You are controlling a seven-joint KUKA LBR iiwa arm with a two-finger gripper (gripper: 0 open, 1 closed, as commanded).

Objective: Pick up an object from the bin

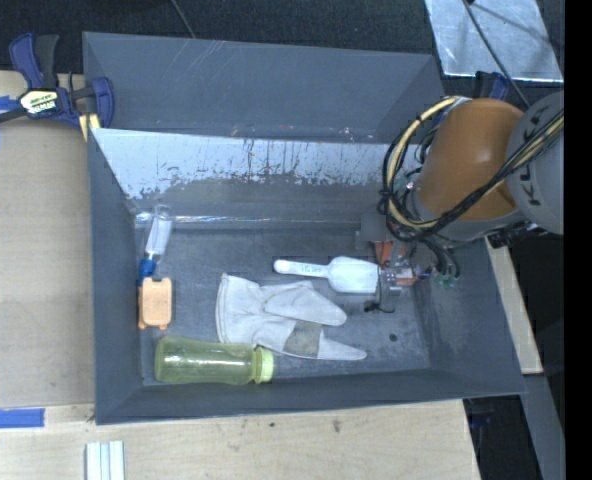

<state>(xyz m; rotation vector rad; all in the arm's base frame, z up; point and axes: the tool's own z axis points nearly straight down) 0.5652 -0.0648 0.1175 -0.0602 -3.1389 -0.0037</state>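
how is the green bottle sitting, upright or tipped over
Tipped over: the yellow-green bottle lies on its side along the bin's front wall, cap end pointing right, just below the white glove.

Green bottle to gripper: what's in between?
In the camera view, the crumpled white glove lies between the green bottle and the gripper; the white scoop lies just above that line, beside the gripper.
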